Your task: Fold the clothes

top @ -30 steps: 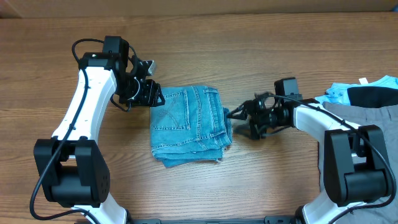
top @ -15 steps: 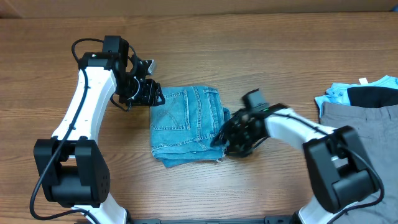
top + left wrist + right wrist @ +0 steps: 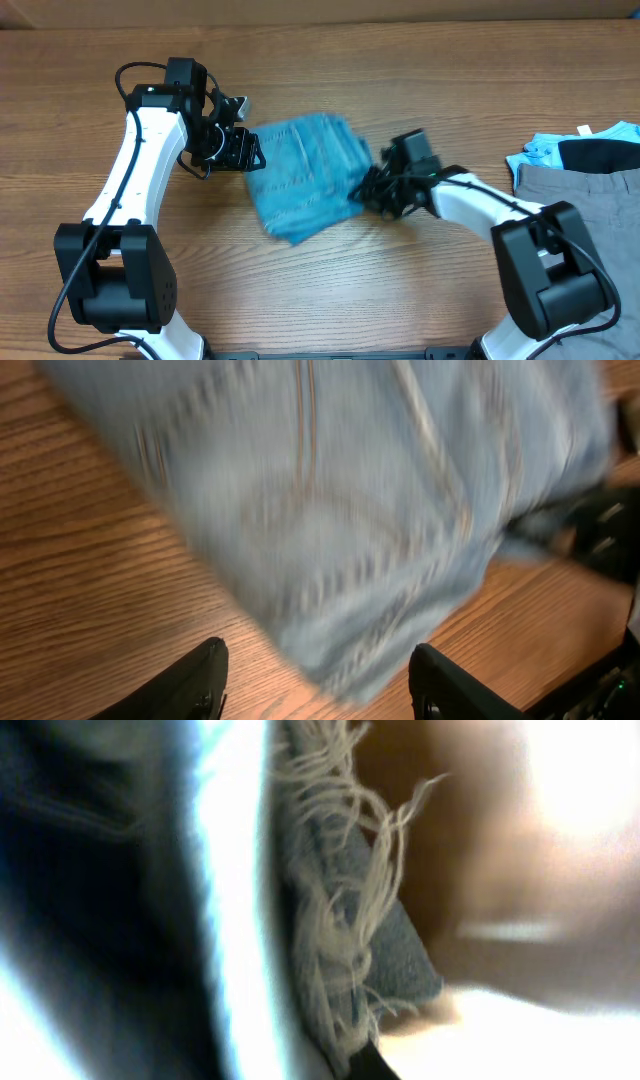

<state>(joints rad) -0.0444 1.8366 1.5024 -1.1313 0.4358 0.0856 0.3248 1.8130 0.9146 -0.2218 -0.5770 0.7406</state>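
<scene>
I judge the folding mostly done: the jeans (image 3: 305,175) sit as a compact, several-layer bundle at the centre of the table (image 3: 420,90), skewed so one corner points toward 7 o'clock. They are smeared by motion blur in the overhead and left wrist views, so I can't check how square the layers are. What seems left is a final straightening or setting down, then letting go. My left gripper (image 3: 243,150) is at the bundle's 10 o'clock edge with its fingers (image 3: 200,680) spread wide over bare wood, clamping nothing. My right gripper (image 3: 368,190) is against the 4 o'clock edge. Its wrist view is filled by a frayed hem (image 3: 340,920) pressed close to the lens, and I can't tell whether the jaws are closed on cloth. The surface is flat brown wood grain. At 3 o'clock, well apart, lie grey trousers (image 3: 585,185) with a black garment (image 3: 600,152) and a pale-blue garment (image 3: 540,150). Only a plain tan strip of the room shows, past the 12 o'clock edge.
</scene>
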